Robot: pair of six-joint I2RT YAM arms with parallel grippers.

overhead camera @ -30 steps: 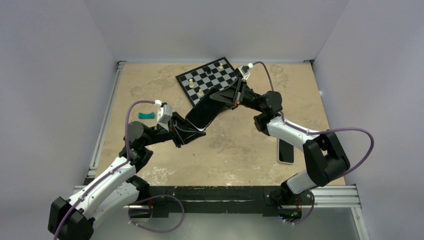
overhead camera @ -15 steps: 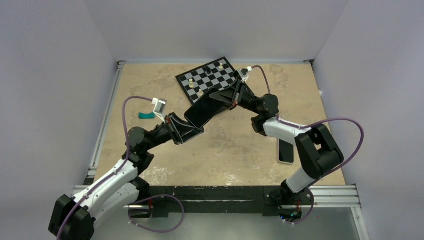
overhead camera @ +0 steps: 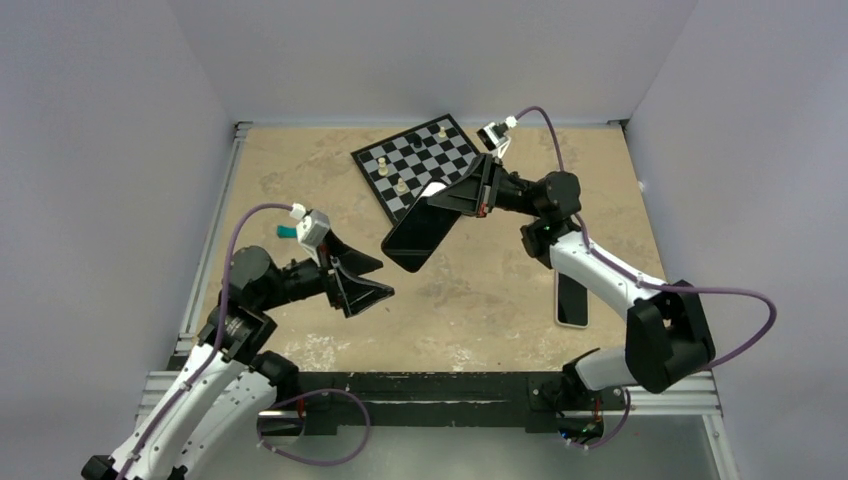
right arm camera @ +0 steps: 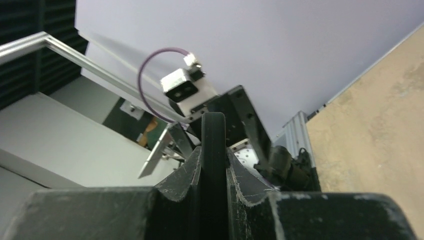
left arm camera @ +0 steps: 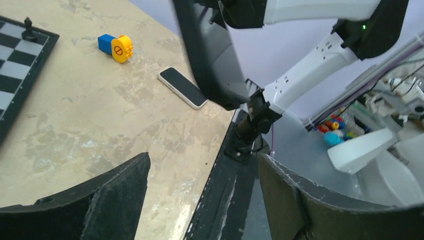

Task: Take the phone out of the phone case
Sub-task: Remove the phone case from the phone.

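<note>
Chessboard (overhead camera: 425, 155) near raised phone case (overhead camera: 418, 232), phone (overhead camera: 572, 301) inside

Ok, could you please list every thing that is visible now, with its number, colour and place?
phone case: one, black, in the air above the table's middle.
phones: two, one in the phone case, the other with black screen with white rim, flat on the table, right side.
chessboard: one, black and white, far middle.
chess pieces: a few, light and dark, on the chessboard; exact count unclear.
curved thing: one, teal, left side.
block: one, blue and yellow, on the table beyond the phone.
table: one, sandy beige.
left claw: black, open, empty.
right claw: black, shut on the phone case.
</note>
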